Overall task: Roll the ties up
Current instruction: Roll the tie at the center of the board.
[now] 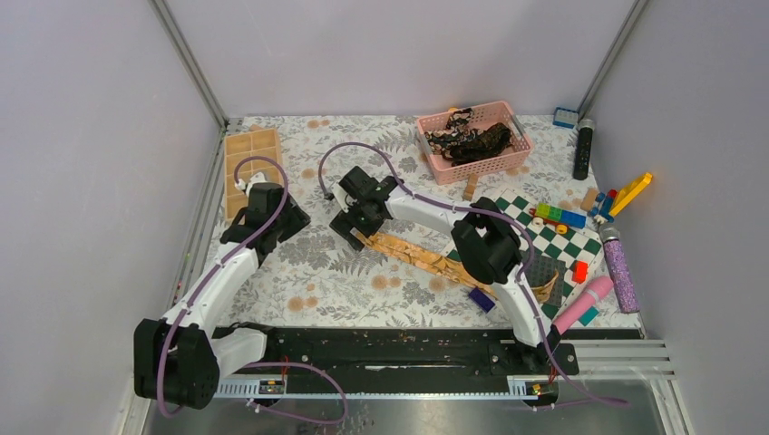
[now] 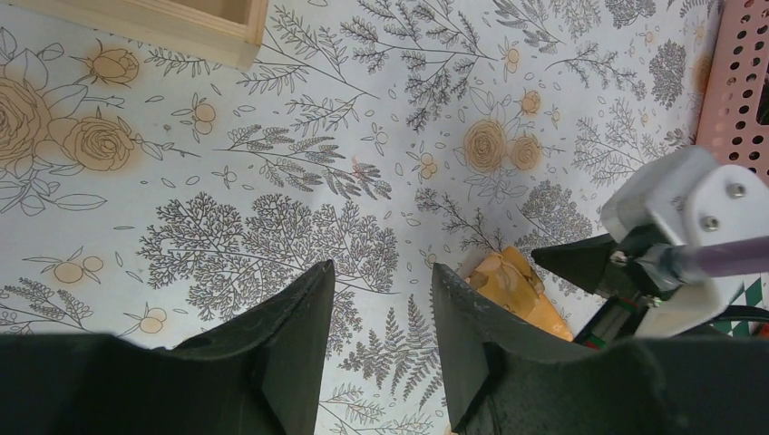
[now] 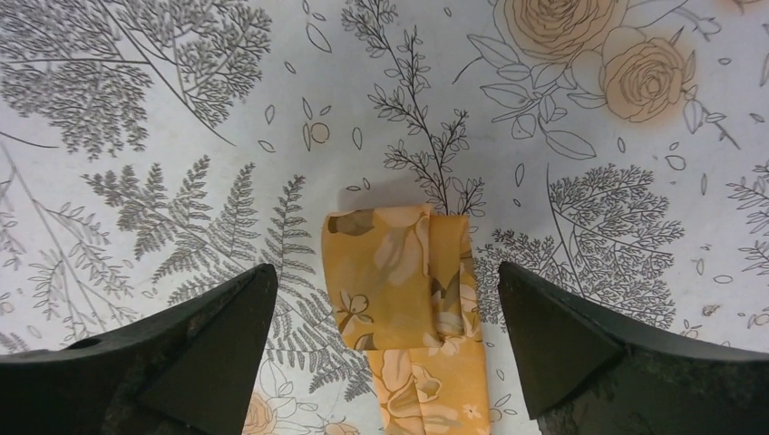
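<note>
A: Where is the shiny golden cloth tie (image 1: 422, 256)?
B: Flat on the flowery bench (image 1: 299, 272), end folded. The right arm reaches across, and the right pincer (image 3: 383, 276) is spread wide over the fold.
A: The left pincer (image 2: 381, 283)?
B: Half spread over bare bench, empty.

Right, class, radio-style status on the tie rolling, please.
Right end effector open, straddling folded end of golden tie. Left end effector open, empty. Nothing blocking.

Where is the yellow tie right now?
In the top view, the golden tie lies flat mid-table, stretching from the checkered board leftward to its folded end, right under the open right claw.
</note>
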